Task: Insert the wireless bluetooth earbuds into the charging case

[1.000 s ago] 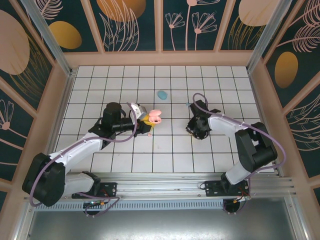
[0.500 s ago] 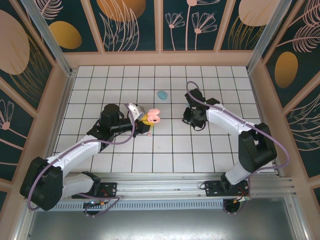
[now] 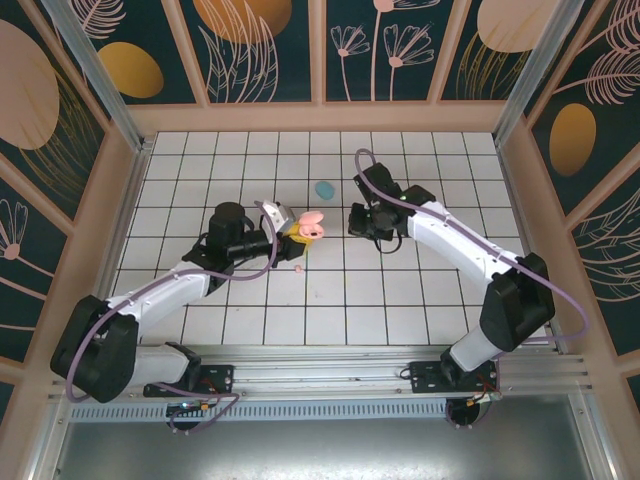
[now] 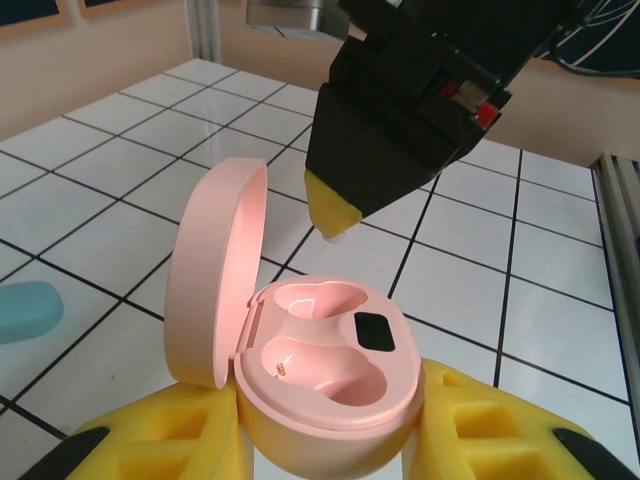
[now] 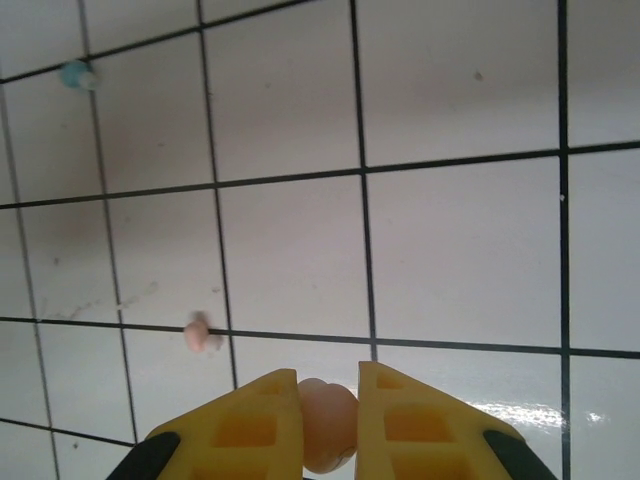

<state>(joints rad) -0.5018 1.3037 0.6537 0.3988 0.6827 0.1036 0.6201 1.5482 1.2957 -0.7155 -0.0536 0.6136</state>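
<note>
Over the last second the right hand [image 3: 357,221] has swung left and toward the far side of the table [image 3: 440,300]. It now sits just right of the open pink charging case [image 4: 320,370], where before it was well apart from it. Its yellow pads [image 5: 262,420] are pinched narrow on 1 pale pink earbud [image 5: 328,435], so the bud has travelled with it. The left hand [image 3: 290,232] is clamped on the lower half of the case and has stayed in place, holding it up to the approaching bud. In the left wrist view the lid [image 4: 215,270] stands open on the left, both sockets are empty, and the right hand's yellow tip hangs just beyond the case, apart from its rim. This suggests the carry is nearly over and the seating is not yet begun; next comes lining the bud up over 1 socket and lowering it. A second pink earbud [image 3: 299,268] lies on the table near the case. A teal earbud [image 5: 75,73] also lies on the tiles, and a blue case [image 3: 324,188] rests farther back.
</note>
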